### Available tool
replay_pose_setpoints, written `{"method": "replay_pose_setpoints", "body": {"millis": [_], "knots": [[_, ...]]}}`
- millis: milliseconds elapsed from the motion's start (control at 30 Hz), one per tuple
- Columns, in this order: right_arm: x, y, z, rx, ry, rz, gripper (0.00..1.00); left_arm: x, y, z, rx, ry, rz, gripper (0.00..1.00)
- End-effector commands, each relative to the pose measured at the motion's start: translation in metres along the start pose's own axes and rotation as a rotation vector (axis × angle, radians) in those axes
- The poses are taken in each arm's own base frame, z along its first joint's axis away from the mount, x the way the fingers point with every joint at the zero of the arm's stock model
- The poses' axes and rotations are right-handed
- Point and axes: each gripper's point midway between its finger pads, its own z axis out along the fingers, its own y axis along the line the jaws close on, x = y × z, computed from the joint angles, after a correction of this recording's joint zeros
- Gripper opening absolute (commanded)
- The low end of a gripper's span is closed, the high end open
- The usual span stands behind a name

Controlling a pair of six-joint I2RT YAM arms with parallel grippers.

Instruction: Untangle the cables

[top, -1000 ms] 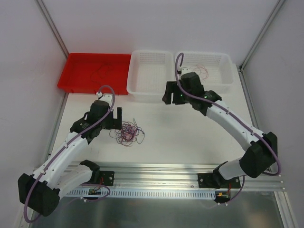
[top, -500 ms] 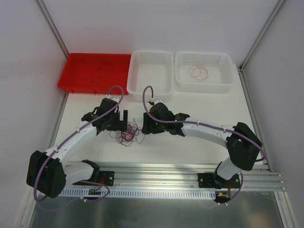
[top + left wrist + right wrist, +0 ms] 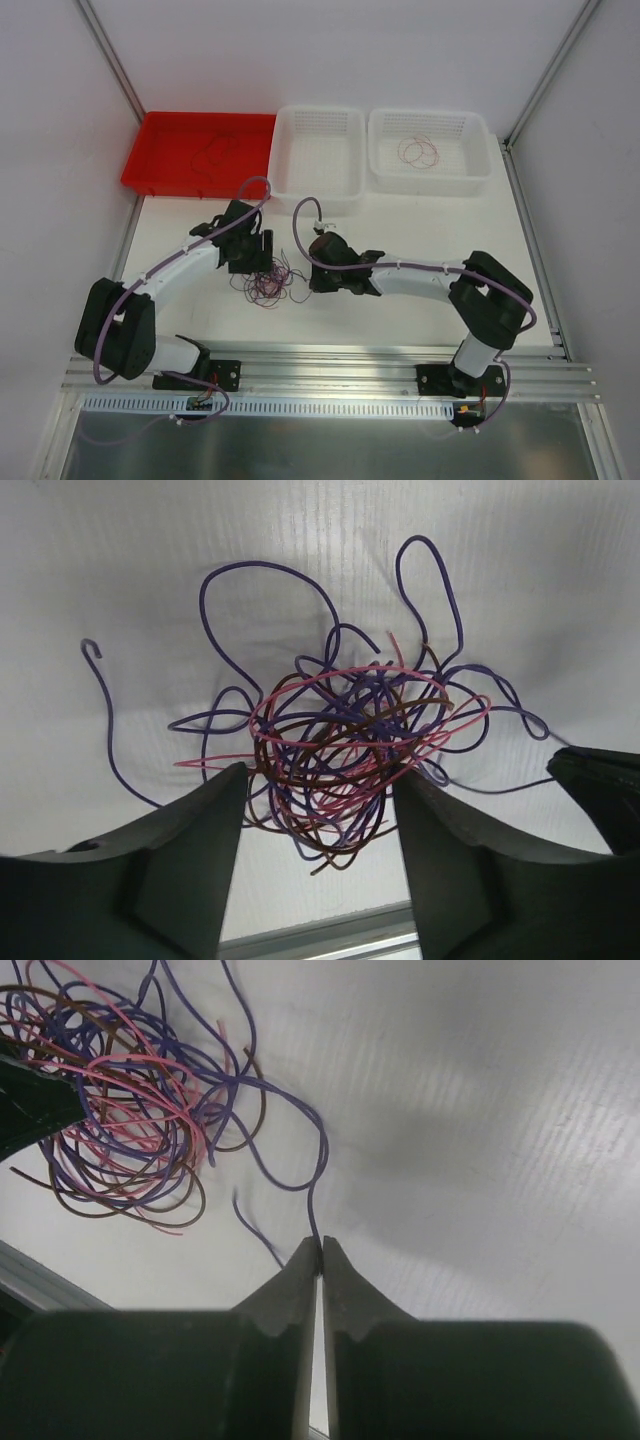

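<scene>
The cables (image 3: 268, 283) lie as a tangled ball of purple, pink-red and dark brown strands on the white table. My left gripper (image 3: 259, 258) hangs over the ball's left side. In the left wrist view its jaws stand open (image 3: 318, 810) around the lower part of the tangle (image 3: 350, 750), both fingers brushing the outer loops. My right gripper (image 3: 314, 278) is just right of the ball, shut (image 3: 320, 1246) on a single purple cable (image 3: 318, 1175) that trails out of the tangle (image 3: 120, 1110).
A red tray (image 3: 160, 165) at the back left holds a dark strand (image 3: 211, 152). Next to it stands a white basket (image 3: 318, 190). A second white basket (image 3: 480, 165) holds red strands (image 3: 418, 152). A metal rail (image 3: 330, 355) runs along the near edge.
My right arm has swung from the right basket down to the table and shut on a purple strand. My left gripper has moved right onto the tangle, its jaws narrowing.
</scene>
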Motion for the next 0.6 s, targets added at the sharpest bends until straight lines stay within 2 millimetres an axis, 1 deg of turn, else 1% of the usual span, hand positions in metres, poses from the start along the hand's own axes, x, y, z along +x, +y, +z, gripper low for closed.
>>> {"method": "replay_pose_setpoints", "body": {"millis": [0,33,67,100,133,167,200,233,267,300,367,400,433,500,533,567], "knots": [[-0.027,-0.001,-0.028,0.015,-0.112,-0.034,0.04,-0.021,-0.019,0.003,0.065,-0.014,-0.046,0.56],[-0.029,-0.004,-0.033,0.028,-0.120,-0.045,0.01,-0.027,-0.024,0.003,0.080,-0.019,-0.047,0.49],[-0.035,-0.008,-0.046,0.046,-0.145,-0.052,0.01,-0.030,-0.028,0.004,0.085,-0.018,-0.043,0.38],[-0.037,-0.012,-0.052,0.061,-0.154,-0.072,0.01,-0.030,-0.028,0.009,0.078,-0.004,-0.041,0.30],[-0.040,-0.016,-0.058,0.073,-0.166,-0.084,0.01,-0.040,-0.033,0.007,0.084,-0.021,-0.036,0.24],[-0.046,-0.022,-0.073,0.097,-0.191,-0.093,0.01,-0.043,-0.035,0.008,0.083,-0.023,-0.033,0.14],[-0.049,-0.025,-0.080,0.114,-0.202,-0.115,0.01,-0.044,-0.035,0.011,0.079,-0.017,-0.032,0.11],[-0.049,-0.035,-0.090,0.149,-0.199,-0.128,0.01,-0.052,-0.035,0.011,0.068,-0.037,-0.032,0.08],[-0.056,-0.044,-0.100,0.193,-0.229,-0.136,0.01,-0.053,-0.033,0.011,0.058,-0.042,-0.032,0.04],[-0.064,-0.048,-0.117,0.202,-0.265,-0.135,0.01,-0.054,-0.031,0.012,0.050,-0.047,-0.031,0.00],[-0.072,-0.071,-0.138,0.279,-0.291,-0.140,0.01,-0.054,-0.030,0.011,0.045,-0.050,-0.026,0.00],[-0.080,-0.075,-0.157,0.275,-0.335,-0.121,0.01,-0.056,-0.030,0.008,0.046,-0.064,-0.020,0.00],[-0.083,-0.093,-0.167,0.320,-0.339,-0.096,0.01,-0.057,-0.028,0.007,0.039,-0.071,-0.018,0.00],[-0.090,-0.109,-0.188,0.347,-0.385,-0.061,0.01,-0.060,-0.024,0.002,0.022,-0.098,-0.007,0.00],[-0.097,-0.121,-0.209,0.354,-0.430,-0.022,0.01,-0.060,-0.023,0.001,0.014,-0.104,-0.005,0.00],[-0.102,-0.125,-0.222,0.355,-0.457,-0.015,0.01,-0.061,-0.022,0.000,0.011,-0.108,-0.001,0.00]]}}
